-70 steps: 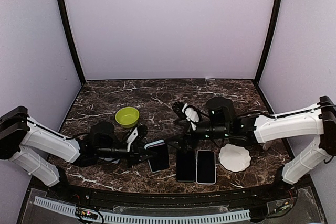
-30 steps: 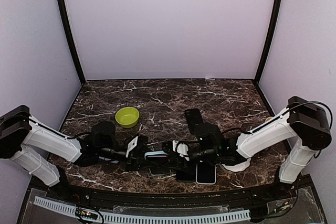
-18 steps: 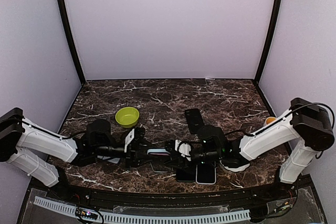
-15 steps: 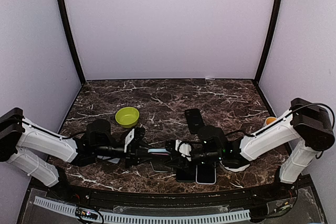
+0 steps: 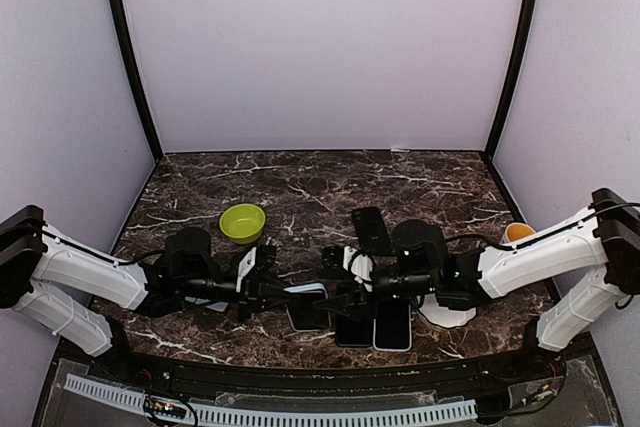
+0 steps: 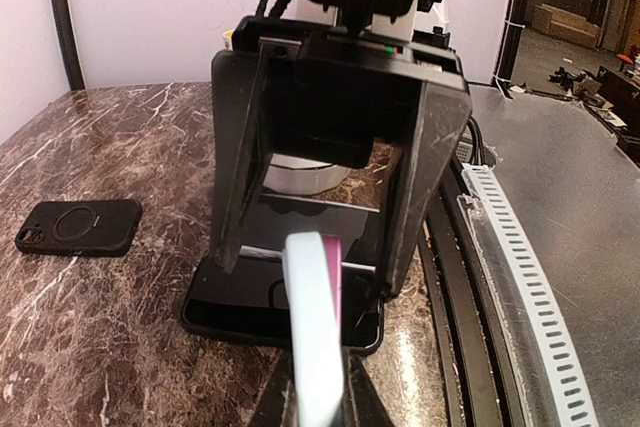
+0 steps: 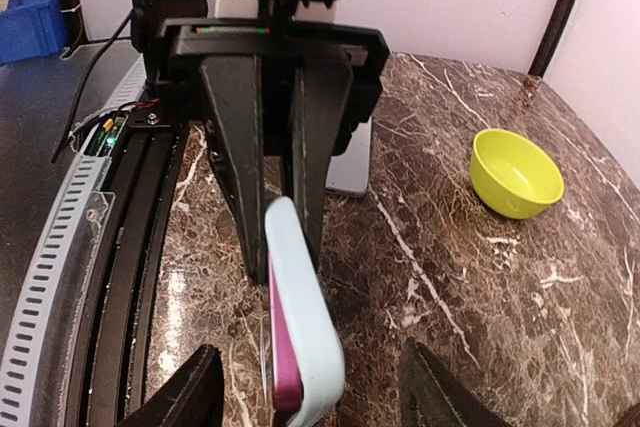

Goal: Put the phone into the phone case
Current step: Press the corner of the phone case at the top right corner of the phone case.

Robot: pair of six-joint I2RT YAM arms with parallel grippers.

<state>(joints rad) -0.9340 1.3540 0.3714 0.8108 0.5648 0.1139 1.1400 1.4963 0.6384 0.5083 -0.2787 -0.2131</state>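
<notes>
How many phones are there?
4. One blue-cased phone is held up by the left hand; a dark phone, a black phone and a pale phone lie flat along the front. More may hide underneath.

The table (image 5: pixel 300 187) looks like polished dark marble, glossy with white veins. The pale blue case (image 7: pixel 310 327) is smooth, softly shiny plastic. The black case (image 6: pixel 80 227) is matt. The bowl (image 7: pixel 515 172) is glossy plastic.
</notes>
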